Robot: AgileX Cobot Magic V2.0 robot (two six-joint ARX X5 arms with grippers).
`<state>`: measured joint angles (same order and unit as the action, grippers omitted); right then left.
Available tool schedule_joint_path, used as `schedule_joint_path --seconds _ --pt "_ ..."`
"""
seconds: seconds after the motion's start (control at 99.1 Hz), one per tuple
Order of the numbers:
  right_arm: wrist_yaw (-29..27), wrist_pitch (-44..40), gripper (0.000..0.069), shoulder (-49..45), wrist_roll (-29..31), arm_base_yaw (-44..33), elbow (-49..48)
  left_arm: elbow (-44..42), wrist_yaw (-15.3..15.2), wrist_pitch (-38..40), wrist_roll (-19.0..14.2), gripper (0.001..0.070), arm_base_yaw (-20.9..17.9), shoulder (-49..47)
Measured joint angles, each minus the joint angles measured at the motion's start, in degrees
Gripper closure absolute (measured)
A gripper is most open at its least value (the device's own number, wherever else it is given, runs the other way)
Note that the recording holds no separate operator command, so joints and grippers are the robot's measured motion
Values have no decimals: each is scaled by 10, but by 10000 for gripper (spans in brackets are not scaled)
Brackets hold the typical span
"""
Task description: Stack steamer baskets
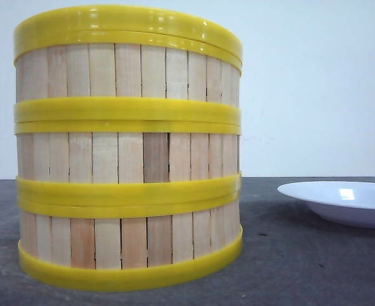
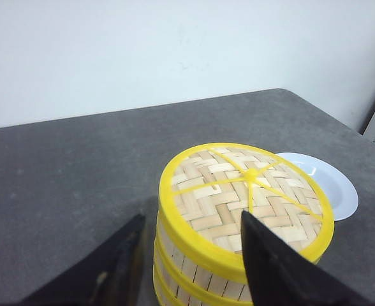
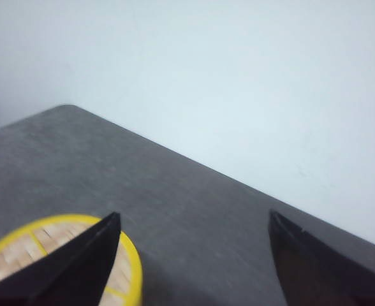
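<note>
Three steamer baskets stand in one upright stack close to the front camera: the top one point(image 1: 127, 70), the middle one point(image 1: 127, 156) and the bottom one point(image 1: 127, 242) sit rim on rim. In the left wrist view the stack's woven top point(image 2: 238, 191) with yellow spokes shows from above. My left gripper point(image 2: 192, 215) is open, one finger beside the stack's wall and the other over its top, gripping nothing. My right gripper point(image 3: 194, 213) is open over bare table, the stack's top point(image 3: 22, 248) showing behind one finger. Neither gripper appears in the front view.
A white plate point(image 1: 347, 201) lies on the dark grey table point(image 1: 302, 268) to the right of the stack; it also shows just behind the stack in the left wrist view point(image 2: 331, 185). A pale wall stands behind the table.
</note>
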<state>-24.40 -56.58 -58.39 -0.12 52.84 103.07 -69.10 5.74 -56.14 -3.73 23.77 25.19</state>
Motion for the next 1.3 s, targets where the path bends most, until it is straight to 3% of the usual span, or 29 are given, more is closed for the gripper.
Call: schedule_joint_path --seconds 0.272,0.474,0.777,0.837,0.928,0.988,1.099,1.301 --pt "-70 11 242 184 44 0 -247 144 1 71 1 434 0 -108" --pt "-74 10 242 307 104 0 -422 228 1 54 -2 434 0 -171" --pt "-84 16 248 337 150 0 -464 229 1 45 -3 435 0 -174" --pt "-84 21 311 337 152 0 -464 229 2 45 -3 463 0 -174" --pt "-84 25 544 337 154 0 -464 229 1 45 -4 620 0 -174" --pt "-84 25 633 337 154 0 -464 229 1 45 -4 664 0 -174" --pt "-84 24 674 337 154 0 -464 229 1 45 -4 682 0 -174" --pt "-84 26 682 337 154 0 -464 229 1 38 -4 681 0 -174"
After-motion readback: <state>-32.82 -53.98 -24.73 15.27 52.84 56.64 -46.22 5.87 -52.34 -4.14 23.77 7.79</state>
